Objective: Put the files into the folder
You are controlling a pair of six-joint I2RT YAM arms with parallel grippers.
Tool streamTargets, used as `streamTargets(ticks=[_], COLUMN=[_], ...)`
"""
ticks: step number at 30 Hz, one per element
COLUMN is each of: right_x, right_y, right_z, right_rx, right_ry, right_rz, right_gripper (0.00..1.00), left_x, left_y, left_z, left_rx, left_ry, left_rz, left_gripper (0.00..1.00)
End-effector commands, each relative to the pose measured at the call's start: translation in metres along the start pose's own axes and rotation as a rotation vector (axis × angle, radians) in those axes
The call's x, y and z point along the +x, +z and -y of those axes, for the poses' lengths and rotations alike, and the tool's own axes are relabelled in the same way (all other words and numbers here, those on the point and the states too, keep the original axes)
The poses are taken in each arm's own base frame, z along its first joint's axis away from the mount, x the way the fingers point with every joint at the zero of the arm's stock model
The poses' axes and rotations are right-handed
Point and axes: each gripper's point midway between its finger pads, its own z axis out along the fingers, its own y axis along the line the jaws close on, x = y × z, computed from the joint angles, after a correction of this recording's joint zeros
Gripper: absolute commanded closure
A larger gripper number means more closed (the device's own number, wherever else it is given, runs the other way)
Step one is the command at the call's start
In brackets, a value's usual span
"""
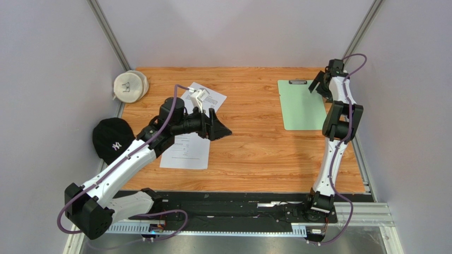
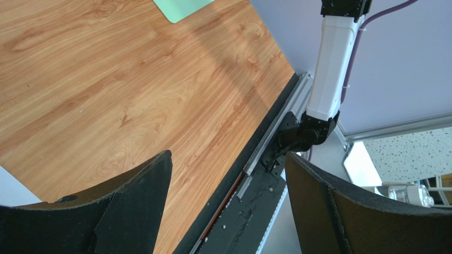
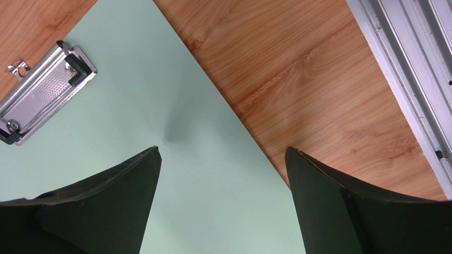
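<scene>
Files (image 1: 185, 152) lie flat at centre left of the top view on the wooden table (image 1: 254, 153), partly under the left arm. Left gripper (image 1: 219, 128) hangs just right of the sheets, jaws spread, nothing between them. Folder (image 1: 300, 108) lies at upper right, metal clip (image 1: 298, 82) at its far edge, well apart from the files. Right gripper (image 3: 223, 156) sits over the folder's right edge, jaws spread wide, empty.
</scene>
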Motion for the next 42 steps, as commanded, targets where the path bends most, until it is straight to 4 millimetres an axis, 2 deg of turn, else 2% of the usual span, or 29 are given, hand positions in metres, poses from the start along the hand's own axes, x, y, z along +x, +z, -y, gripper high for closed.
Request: streamTargets(ticks=[1,7,11,13,14,15,16,17,18,19,20,21,22,24,26,28,29,30,31,32,33,34,35,36,37,38,40,41,42], right_x=[-0.001,0.03,0.069,0.096,0.115,0.131,0.144,0.139,0.179,0.189,0.18,0.185,0.193,0.172,0.141,0.113,0.081,0.066,0.051,0.039,0.034,0.039,0.011,0.006,0.007,-0.008,-0.003,-0.02,-0.021], right_y=[0.007,0.005,-0.009,-0.023,-0.036,-0.046,-0.054,-0.081,-0.087,-0.102,-0.125,-0.134,-0.137,-0.153,-0.155,-0.141,-0.148,-0.146,-0.132,-0.128,-0.116,-0.089,-0.097,-0.09,-0.071,-0.069,-0.055,-0.047,-0.043], right_z=[-0.012,-0.022,-0.03,-0.039,-0.036,-0.05,-0.05,-0.057,-0.057,-0.062,-0.065,-0.073,-0.064,-0.069,-0.073,-0.071,-0.083,-0.084,-0.097,-0.107,-0.108,-0.108,-0.122,-0.127,-0.129,-0.137,-0.155,-0.147,-0.151], right_rx=[-0.072,-0.122,-0.123,-0.115,-0.103,-0.116,-0.099,-0.108,-0.088,-0.094,-0.096,-0.12,-0.097,-0.108,-0.084,-0.006,0.009,0.036,0.019,-0.008,-0.03,-0.016,-0.045,-0.075,-0.085,-0.116,-0.203,-0.219,-0.246], right_ry=[0.047,0.061,0.007,-0.031,-0.047,-0.095,-0.136,-0.169,-0.236,-0.273,-0.261,-0.275,-0.283,-0.312,-0.357,-0.454,-0.459,-0.498,-0.505,-0.504,-0.509,-0.515,-0.495,-0.49,-0.49,-0.465,-0.456,-0.42,-0.417], right_rz=[-0.026,-0.134,-0.252,-0.314,-0.351,-0.364,-0.37,-0.322,-0.368,-0.353,-0.284,-0.245,-0.234,-0.131,-0.021,0.054,0.126,0.153,0.166,0.183,0.16,0.117,0.177,0.179,0.17,0.22,0.22,0.259,0.265], right_gripper=[0.07,0.08,0.12,0.13,0.15,0.15,0.15,0.15,0.15,0.15,0.14,0.14,0.14,0.13,0.11,0.1,0.1,0.09,0.09,0.08,0.08,0.08,0.08,0.08,0.07,0.07,0.05,0.05,0.05], left_x=[-0.014,-0.014,-0.016,-0.016,-0.015,-0.016,-0.015,-0.015,-0.016,-0.015,-0.015,-0.014,-0.013,-0.01,-0.008,-0.007,-0.007,-0.007,-0.007,-0.008,-0.008,-0.007,-0.006,-0.005,-0.005,-0.003,-0.002,0.0,0.0], left_y=[0.002,-0.002,-0.005,-0.007,-0.007,-0.009,-0.01,-0.011,-0.014,-0.015,-0.017,-0.018,-0.018,-0.017,-0.016,-0.014,-0.014,-0.013,-0.012,-0.012,-0.01,-0.01,-0.008,-0.007,-0.007,-0.005,-0.004,-0.003,-0.003], left_z=[0.014,0.02,0.024,0.026,0.025,0.027,0.028,0.029,0.031,0.032,0.031,0.032,0.031,0.029,0.027,0.026,0.026,0.025,0.025,0.024,0.023,0.022,0.021,0.02,0.019,0.016,0.015,0.013,0.014], left_rx=[0.048,0.055,0.058,0.062,0.061,0.066,0.063,0.064,0.066,0.065,0.063,0.062,0.058,0.057,0.055,0.055,0.058,0.056,0.055,0.051,0.051,0.051,0.047,0.043,0.04,0.036,0.033,0.031,0.033], left_ry=[0.025,0.028,0.034,0.035,0.035,0.04,0.039,0.04,0.044,0.045,0.049,0.052,0.05,0.05,0.047,0.046,0.046,0.045,0.046,0.045,0.045,0.044,0.042,0.042,0.04,0.038,0.034,0.03,0.031], left_rz=[0.033,0.036,0.046,0.045,0.043,0.045,0.043,0.042,0.049,0.048,0.05,0.051,0.048,0.04,0.031,0.028,0.028,0.026,0.025,0.025,0.022,0.018,0.012,0.008,0.007,0.002,-0.004,-0.007,-0.007], left_gripper=[0.14,0.13,0.13,0.14,0.14,0.14,0.14,0.14,0.14,0.14,0.14,0.14,0.14,0.14,0.14,0.14,0.14,0.14,0.14,0.14,0.14,0.14,0.14,0.14,0.14,0.14,0.14,0.14,0.14])
